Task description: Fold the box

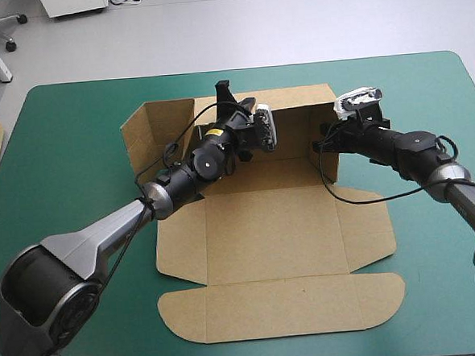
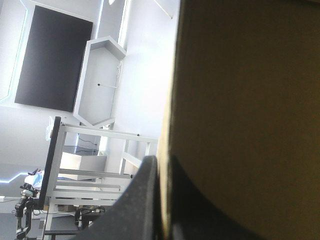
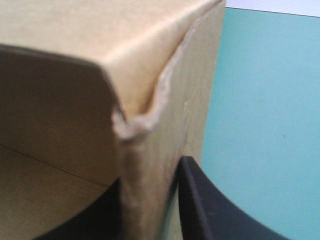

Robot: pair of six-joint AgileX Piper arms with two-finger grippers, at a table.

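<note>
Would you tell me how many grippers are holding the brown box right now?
1. The left gripper is shut on the raised far wall of the box; the right gripper is still closing on the raised wall at its far right corner.

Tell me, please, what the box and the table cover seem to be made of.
The box: brown board with a matte face, most likely cardboard. The corner of its raised wall shows a crushed, pale, fibrous crease in the right wrist view. The cover: teal-green, smooth and even, with no visible weave. It may be a mat or a sheet, but I cannot tell which.
</note>
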